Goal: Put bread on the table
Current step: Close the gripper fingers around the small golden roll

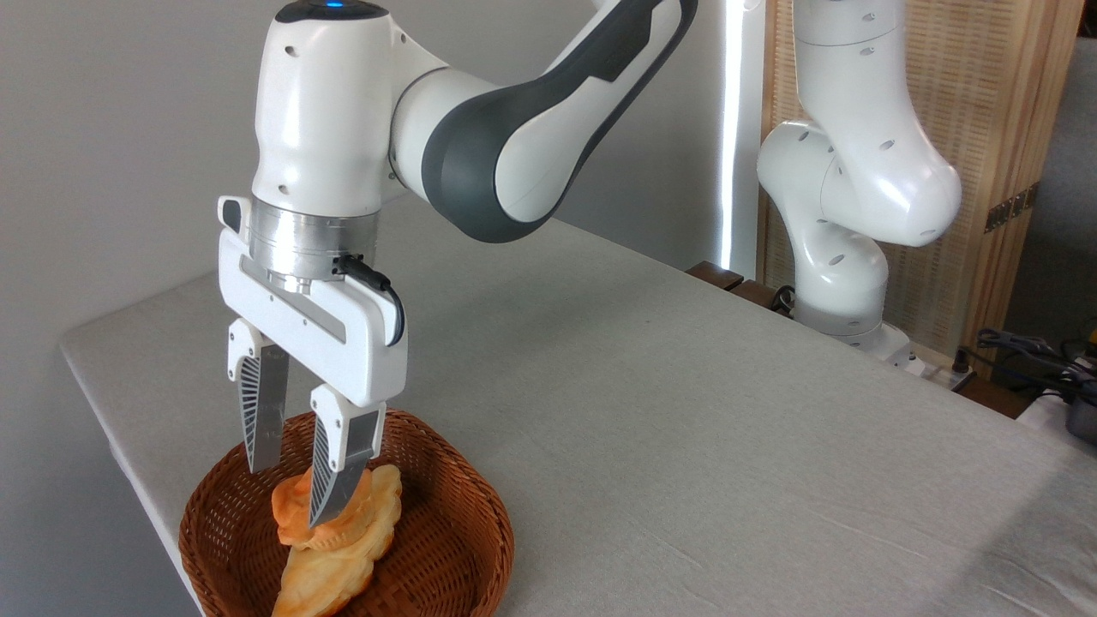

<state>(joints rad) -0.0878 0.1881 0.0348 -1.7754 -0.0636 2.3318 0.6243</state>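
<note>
The bread (291, 512), a small orange-brown bun with a paler ridged base, sits in the wicker basket (446, 514), resting on top of a longer pale-yellow braided loaf (330, 574). My gripper (290, 497) hangs at a slight tilt over the basket, open, with its fingers straddling the bun. The near finger (330, 480) crosses in front of the bun, and the far finger (260, 420) ends just above the bun's back left side. I see no firm squeeze on the bun. The light-grey table (686, 428) stretches away to the right of the basket.
The basket stands at the table's near left corner, close to the edge (128, 463). The arm's white base (844, 283) is mounted at the far right edge. Cables and dark gear (1054, 368) lie beyond the table on the right.
</note>
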